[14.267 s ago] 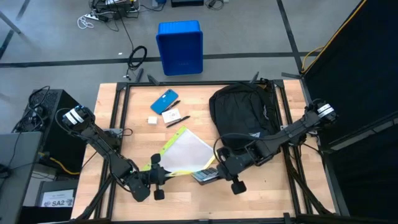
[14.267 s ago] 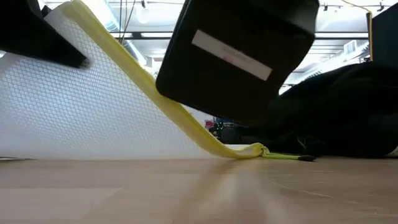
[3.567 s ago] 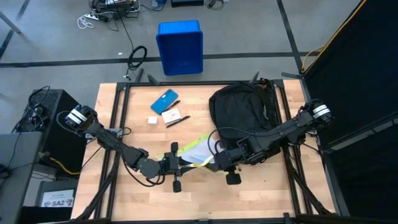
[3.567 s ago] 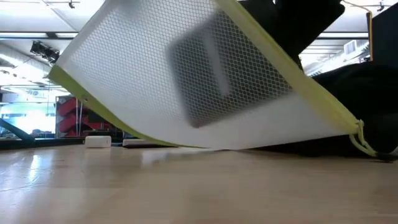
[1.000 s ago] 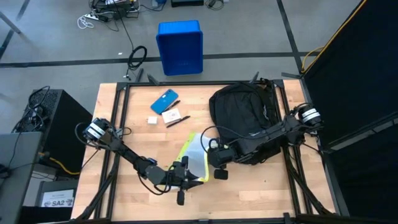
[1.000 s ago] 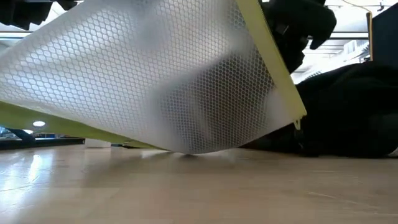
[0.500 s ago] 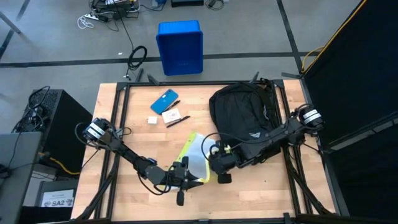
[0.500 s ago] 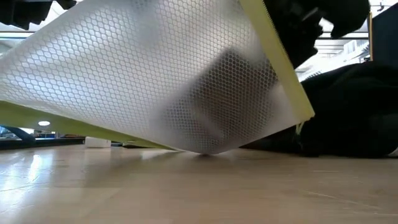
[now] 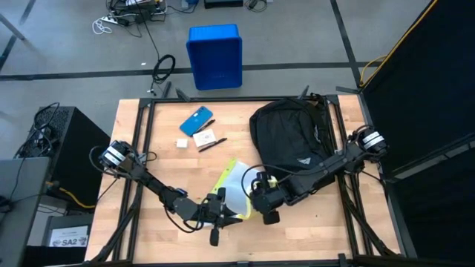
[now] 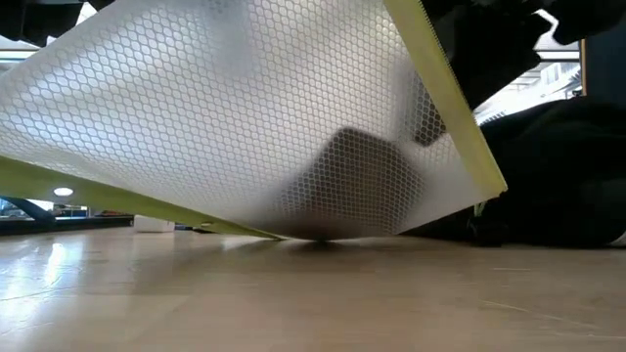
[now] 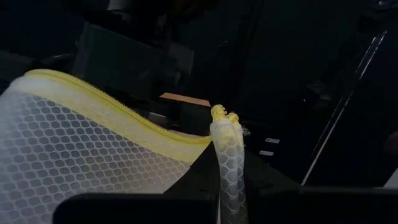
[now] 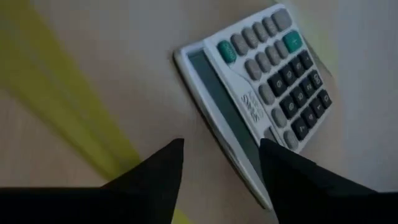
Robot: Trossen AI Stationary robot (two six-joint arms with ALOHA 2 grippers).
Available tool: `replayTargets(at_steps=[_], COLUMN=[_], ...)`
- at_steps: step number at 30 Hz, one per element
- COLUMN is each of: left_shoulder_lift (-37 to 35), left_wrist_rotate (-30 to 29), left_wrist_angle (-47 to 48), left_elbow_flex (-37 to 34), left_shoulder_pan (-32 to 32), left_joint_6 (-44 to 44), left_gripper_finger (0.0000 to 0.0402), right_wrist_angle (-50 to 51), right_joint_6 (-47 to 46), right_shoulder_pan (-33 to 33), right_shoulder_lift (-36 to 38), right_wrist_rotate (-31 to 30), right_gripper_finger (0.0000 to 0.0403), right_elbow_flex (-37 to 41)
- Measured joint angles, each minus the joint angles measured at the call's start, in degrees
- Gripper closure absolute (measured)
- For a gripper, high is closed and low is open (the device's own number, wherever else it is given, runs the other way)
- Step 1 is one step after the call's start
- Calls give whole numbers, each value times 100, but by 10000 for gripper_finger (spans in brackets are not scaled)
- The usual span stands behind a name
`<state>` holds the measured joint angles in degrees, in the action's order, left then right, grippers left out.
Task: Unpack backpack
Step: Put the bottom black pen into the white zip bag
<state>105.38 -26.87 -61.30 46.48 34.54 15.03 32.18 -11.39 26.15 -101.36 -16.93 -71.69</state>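
We see the right gripper (image 12: 221, 171), fingers parted, over a calculator (image 12: 261, 93) inside the mesh pouch (image 9: 236, 189). The left gripper (image 9: 226, 210) pinches the pouch's edge, arm stretched level well above the table (image 9: 312, 233). The backpack (image 9: 289, 137) lies behind, right.

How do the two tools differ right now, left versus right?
The left tool is shut on the mesh pouch, pinching its edge and tilting it up; the right tool stands open, holding nothing. The left sits near the table's front middle, the right beside the backpack, over a calculator. Both meet at the pouch.
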Motion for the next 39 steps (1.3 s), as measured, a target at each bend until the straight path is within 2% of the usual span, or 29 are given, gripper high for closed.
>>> replayTargets(at_steps=[13, 23, 28, 31, 33, 39], left_shoulder_lift=[-2, -7, -7, -7, -7, -7], left_wrist_rotate=[20, 20, 20, 20, 20, 109], left_wrist_angle=[17, 37, 39, 39, 39, 39], left_elbow_flex=[0, 0, 0, 0, 0, 0], left_shoulder_pan=[0, 0, 0, 2, 0, 1], left_joint_6=[-103, -103, -103, -103, -103, -103], left_gripper_finger=[402, 402, 402, 402, 402, 402], right_wrist_angle=[1628, 2561, 2557, 2024, 1583, 1394], right_joint_6=[-74, -630, -910, -711, -390, 8], right_shoulder_pan=[236, 489, 776, 975, 1138, 1513], right_shoulder_lift=[24, 27, 27, 27, 27, 24], right_wrist_rotate=[-7, -18, 144, 65, -95, -1399], right_gripper_finger=[196, 227, 236, 237, 237, 242], right_elbow_flex=[-520, -608, -477, -214, 27, 436])
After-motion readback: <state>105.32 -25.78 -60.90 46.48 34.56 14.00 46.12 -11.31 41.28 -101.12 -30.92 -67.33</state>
